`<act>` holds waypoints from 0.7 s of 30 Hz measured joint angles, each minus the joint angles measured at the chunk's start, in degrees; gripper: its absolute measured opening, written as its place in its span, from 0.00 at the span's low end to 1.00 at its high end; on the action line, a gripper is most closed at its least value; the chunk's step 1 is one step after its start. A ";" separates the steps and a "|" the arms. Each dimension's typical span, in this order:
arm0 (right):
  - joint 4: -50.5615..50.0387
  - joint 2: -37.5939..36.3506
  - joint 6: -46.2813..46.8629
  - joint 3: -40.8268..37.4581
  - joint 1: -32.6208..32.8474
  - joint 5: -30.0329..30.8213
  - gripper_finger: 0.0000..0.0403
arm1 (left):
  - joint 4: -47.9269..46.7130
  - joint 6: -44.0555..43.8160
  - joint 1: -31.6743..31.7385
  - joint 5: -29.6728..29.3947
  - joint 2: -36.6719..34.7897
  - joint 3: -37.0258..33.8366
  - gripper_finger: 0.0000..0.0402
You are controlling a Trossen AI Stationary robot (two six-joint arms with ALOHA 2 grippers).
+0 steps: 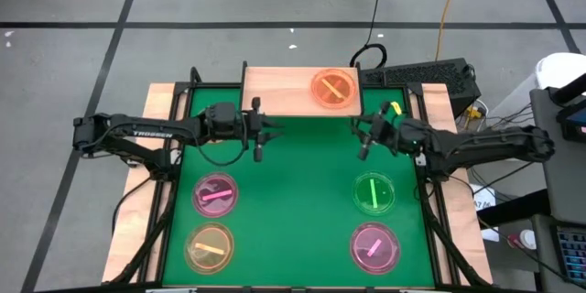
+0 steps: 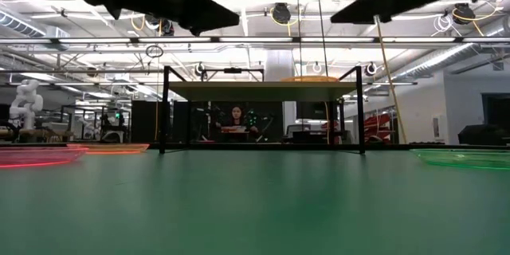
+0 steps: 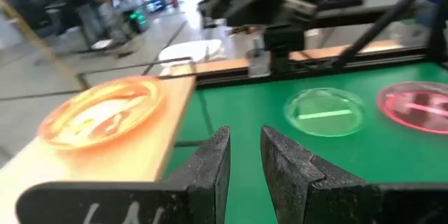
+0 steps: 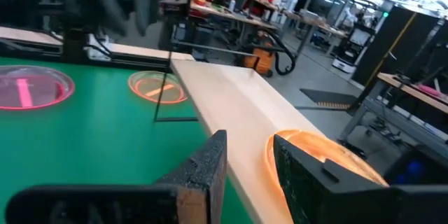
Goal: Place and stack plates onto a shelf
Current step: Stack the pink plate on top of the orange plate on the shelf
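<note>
One orange plate (image 1: 333, 88) sits on the shelf (image 1: 279, 92); five plates are down on the green surface (image 1: 293, 211). Left gripper (image 1: 260, 151) and right gripper (image 1: 363, 152) both hang open, empty.

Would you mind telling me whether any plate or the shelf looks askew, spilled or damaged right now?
Nothing stands out. One orange plate lies flat on the shelf, toward its right end. Five more plates lie flat and apart on the green table: one pink and two orange on the left, green and pink on the right.
</note>
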 joint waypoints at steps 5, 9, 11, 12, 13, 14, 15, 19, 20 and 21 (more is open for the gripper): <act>4.79 -4.32 -0.34 -5.13 0.93 -0.02 0.25 | -17.25 6.19 -3.24 -9.35 -1.81 9.71 0.22; 5.82 -7.19 -0.96 -6.80 0.92 0.03 0.25 | -38.41 7.30 -6.68 -15.55 -1.52 19.88 0.22; 5.70 -8.03 -1.36 -7.16 0.93 -0.01 0.25 | -45.30 4.94 -8.46 -15.71 -0.91 23.57 0.22; 5.78 -8.49 -1.40 -7.16 0.93 -0.02 0.25 | -48.62 3.22 -9.43 -15.71 -0.80 24.90 0.22; 5.81 -8.81 -1.44 -7.16 0.93 -0.07 0.25 | -52.31 1.34 -10.49 -15.67 -0.71 25.75 0.22; 5.82 -8.93 -1.40 -7.16 0.93 -0.15 0.25 | -56.00 -0.52 -11.52 -15.65 -0.63 26.16 0.22; 5.86 -9.15 -1.38 -7.16 0.93 -0.15 0.25 | -58.88 -2.23 -12.48 -15.62 -0.63 26.18 0.22; 5.88 -9.28 -1.36 -7.16 0.93 -0.17 0.25 | -65.98 -9.86 -16.33 -15.64 -0.70 24.33 0.22; 6.04 -9.28 -1.34 -7.16 0.93 -0.21 0.25 | -66.37 -12.12 -17.36 -15.65 -0.66 23.08 0.22; 6.30 -9.28 -1.09 -7.16 0.93 -0.22 0.25 | -66.14 -14.29 -18.34 -15.65 -0.62 21.65 0.22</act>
